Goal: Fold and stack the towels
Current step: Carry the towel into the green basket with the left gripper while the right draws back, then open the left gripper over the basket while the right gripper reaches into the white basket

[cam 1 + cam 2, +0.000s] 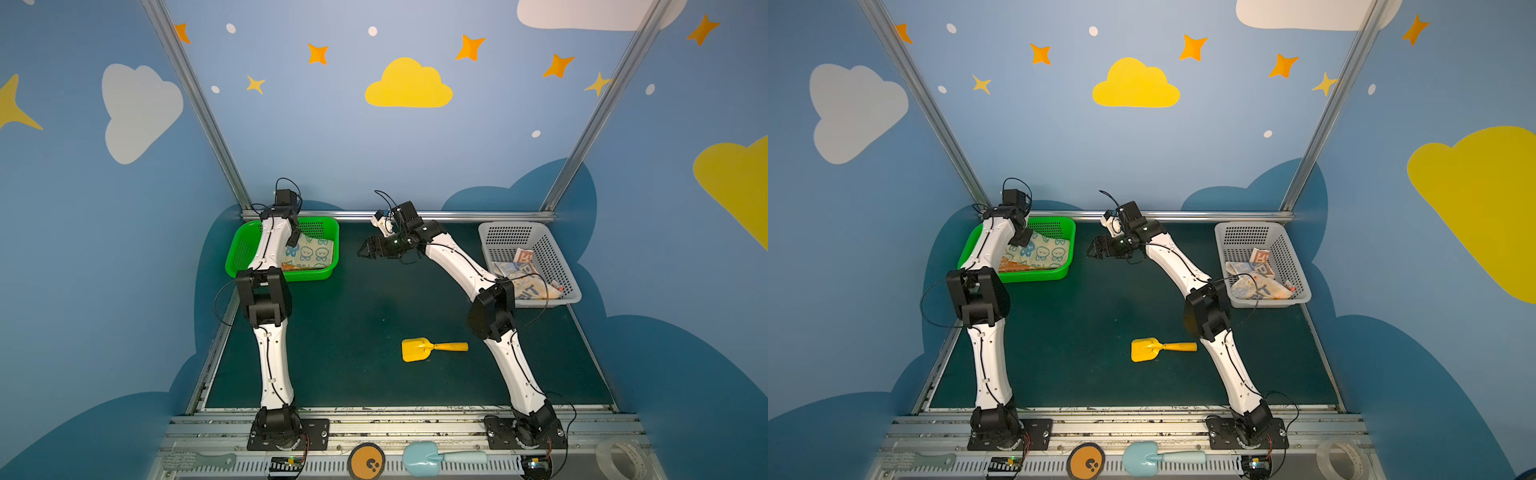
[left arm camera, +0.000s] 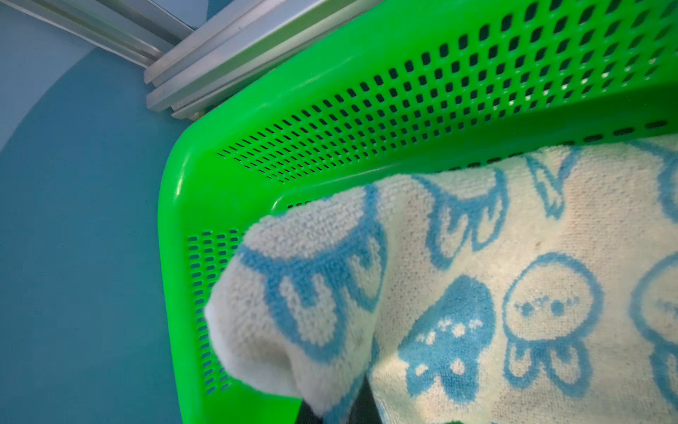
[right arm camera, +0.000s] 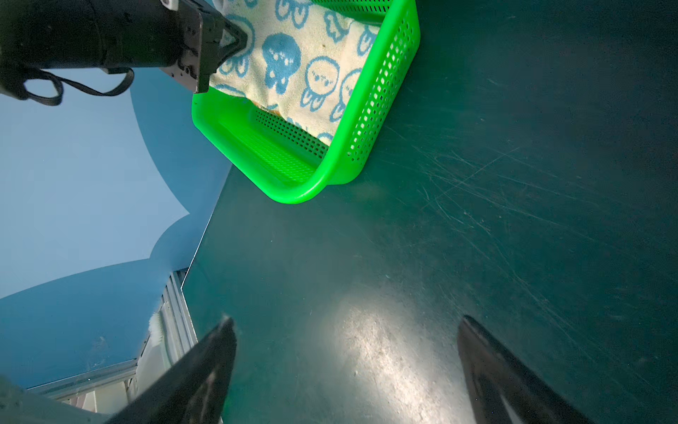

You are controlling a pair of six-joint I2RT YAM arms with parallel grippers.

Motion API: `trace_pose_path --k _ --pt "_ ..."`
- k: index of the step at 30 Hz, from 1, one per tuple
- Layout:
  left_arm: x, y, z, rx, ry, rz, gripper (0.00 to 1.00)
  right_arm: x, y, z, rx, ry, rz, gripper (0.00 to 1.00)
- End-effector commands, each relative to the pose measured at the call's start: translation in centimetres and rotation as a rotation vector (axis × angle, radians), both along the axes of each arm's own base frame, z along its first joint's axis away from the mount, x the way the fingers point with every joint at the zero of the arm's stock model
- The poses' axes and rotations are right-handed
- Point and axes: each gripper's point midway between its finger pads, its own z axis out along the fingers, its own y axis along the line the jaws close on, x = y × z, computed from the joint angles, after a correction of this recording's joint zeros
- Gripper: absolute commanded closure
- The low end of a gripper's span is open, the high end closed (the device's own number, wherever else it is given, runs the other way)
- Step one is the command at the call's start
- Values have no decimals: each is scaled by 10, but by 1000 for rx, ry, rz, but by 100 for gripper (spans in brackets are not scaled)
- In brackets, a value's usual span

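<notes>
The green basket [image 1: 307, 275] [image 2: 176, 257] at the back left holds the cream-blue towel [image 1: 309, 251] [image 1: 1044, 251] [image 2: 532, 312], spread over an orange towel [image 1: 291, 266] [image 1: 1007, 264] of which only an edge shows. My left gripper [image 1: 293, 239] [image 3: 234, 44] reaches into that basket and is shut on a corner of the cream-blue towel, which bunches up at the jaws. A crumpled cream towel with block letters [image 1: 523, 278] [image 1: 1258, 282] lies in the grey basket [image 1: 557, 266]. My right gripper [image 1: 363, 249] [image 3: 346, 321] hovers open and empty over the bare mat beside the green basket.
A yellow toy shovel [image 1: 419, 348] [image 1: 1148, 349] lies on the mat toward the front. On the front rail sit a brush [image 1: 199, 460], an orange disc [image 1: 366, 461], a light blue shovel [image 1: 428, 457] and a tape roll [image 1: 621, 457]. Blue walls close in on three sides.
</notes>
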Motion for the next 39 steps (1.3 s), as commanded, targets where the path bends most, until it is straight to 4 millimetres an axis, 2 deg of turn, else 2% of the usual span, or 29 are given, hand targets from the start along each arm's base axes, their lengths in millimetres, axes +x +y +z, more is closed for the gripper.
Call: trace_pose_path --k 1,4,10,18,26,28,29,32,34,35,39 --pt "5 9 -7 -13 -7 17 97 -1 5 3 12 -6 7 7" --pt "2 14 -4 -12 -12 42 97 0 5 1 11 -1 2 7" --pt "-3 17 17 -6 -56 73 97 1 8 2 28 7 -2 7" --pt "-7 33 -11 54 -10 105 97 -2 4 7 20 3 6 7" --pt "-4 38 -18 54 -9 116 95 -6 -1 8 12 2 5 7" --pt "-5 40 -18 65 -7 129 69 -6 -2 10 14 1 4 7" --pt "-5 40 -17 64 -11 133 66 -6 -3 11 15 -2 3 7" --pt "-4 40 -3 71 -49 157 39 -6 -7 18 15 -13 -1 7" --pt "-2 36 18 79 -93 165 1 -6 -13 25 12 -24 -4 7" --pt "-1 32 30 80 -113 162 1 -6 -16 29 9 -31 -5 7" --pt "-1 6 105 99 -257 129 1 0 -46 42 -24 -72 -47 7"
